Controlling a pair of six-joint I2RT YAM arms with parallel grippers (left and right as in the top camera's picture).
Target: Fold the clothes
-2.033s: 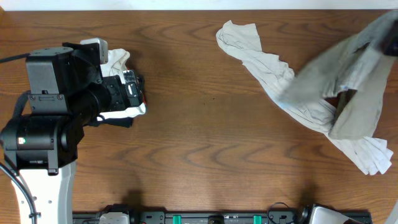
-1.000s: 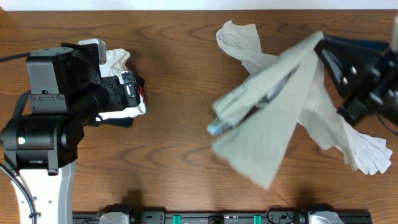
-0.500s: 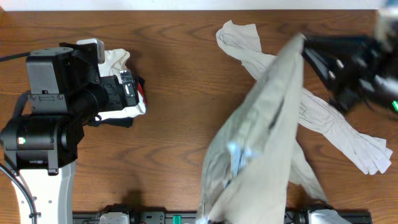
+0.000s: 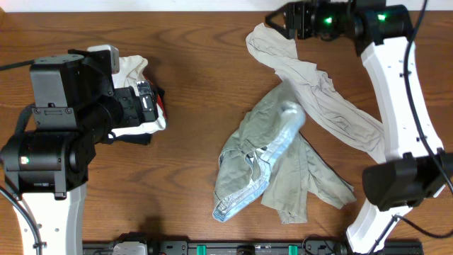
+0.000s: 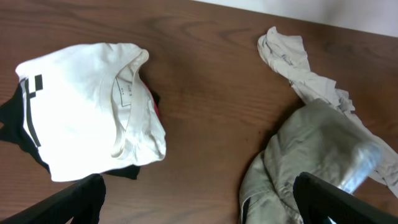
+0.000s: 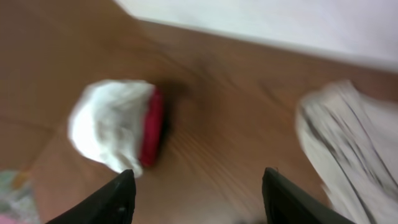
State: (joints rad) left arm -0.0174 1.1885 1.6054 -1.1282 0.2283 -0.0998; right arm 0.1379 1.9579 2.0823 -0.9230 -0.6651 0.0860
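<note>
With khaki trousers [image 4: 272,166] heaped mid-table touching a cream garment [image 4: 318,92], and left gripper [image 5: 198,186] and right gripper [image 6: 198,180] both spread wide, empty: best to pinch the waistband [image 4: 248,191] at both corners and pull flat before folding.

Left arm [image 4: 49,152]: bent, wrist pointing right.
Left gripper [image 5: 198,186]: fingers wide apart, empty.
Right arm [image 4: 396,85]: stretched far forward.
Right gripper [image 6: 198,180]: fingers apart, empty.

White arm links [image 4: 393,85], black joint housings [image 4: 49,152], green indicator lights [image 4: 326,20], black cables [image 4: 14,66]
</note>
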